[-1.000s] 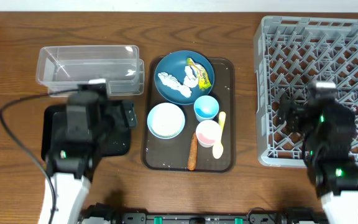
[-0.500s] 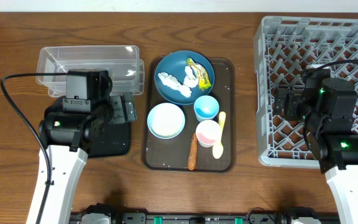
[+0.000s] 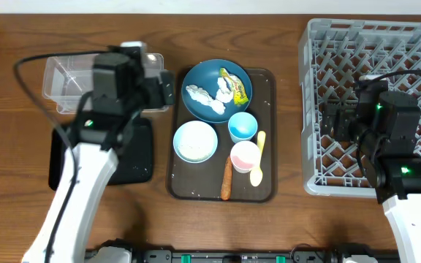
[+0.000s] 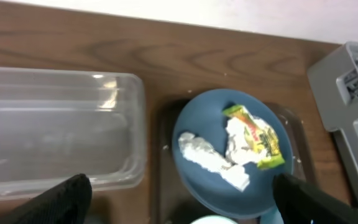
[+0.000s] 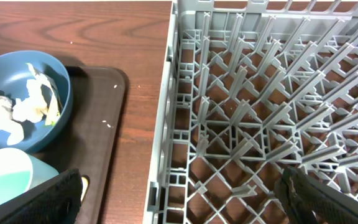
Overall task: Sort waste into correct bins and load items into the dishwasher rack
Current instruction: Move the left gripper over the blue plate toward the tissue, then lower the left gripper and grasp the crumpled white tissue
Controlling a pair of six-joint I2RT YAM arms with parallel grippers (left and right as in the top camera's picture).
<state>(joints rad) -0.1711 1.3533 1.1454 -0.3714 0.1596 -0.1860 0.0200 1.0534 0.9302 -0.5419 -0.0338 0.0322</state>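
Note:
On the dark blue plate (image 3: pixel 205 75) lie crumpled white tissue (image 3: pixel 205 98) and a yellow-green wrapper (image 3: pixel 234 85). Below it stand the white bowl (image 3: pixel 195 141), light blue cup (image 3: pixel 243 126) and pink cup (image 3: pixel 244 155), with the yellow spoon (image 3: pixel 258 161) and carrot stick (image 3: pixel 226 177) beside them. My left gripper (image 3: pixel 163 89) hangs open between the clear tub (image 3: pixel 68 77) and the plate; its wrist view shows the plate (image 4: pixel 204 118), tissue (image 4: pixel 213 158) and wrapper (image 4: pixel 260 134) ahead. Open and empty, my right gripper (image 3: pixel 333 120) hovers over the grey rack (image 3: pixel 386 44) at its left edge (image 5: pixel 166 124).
All the dishes sit on a dark brown serving tray (image 3: pixel 269 191). The black tray (image 3: pixel 134 157) lies below the clear tub, partly under my left arm. A few white grains (image 5: pixel 108 125) dot the serving tray. The rack's pegs (image 5: pixel 260 93) stand upright.
My left arm has swung from over the black tray up and right, across the clear tub towards the plate. The right arm settled over the rack's left side, then held still.

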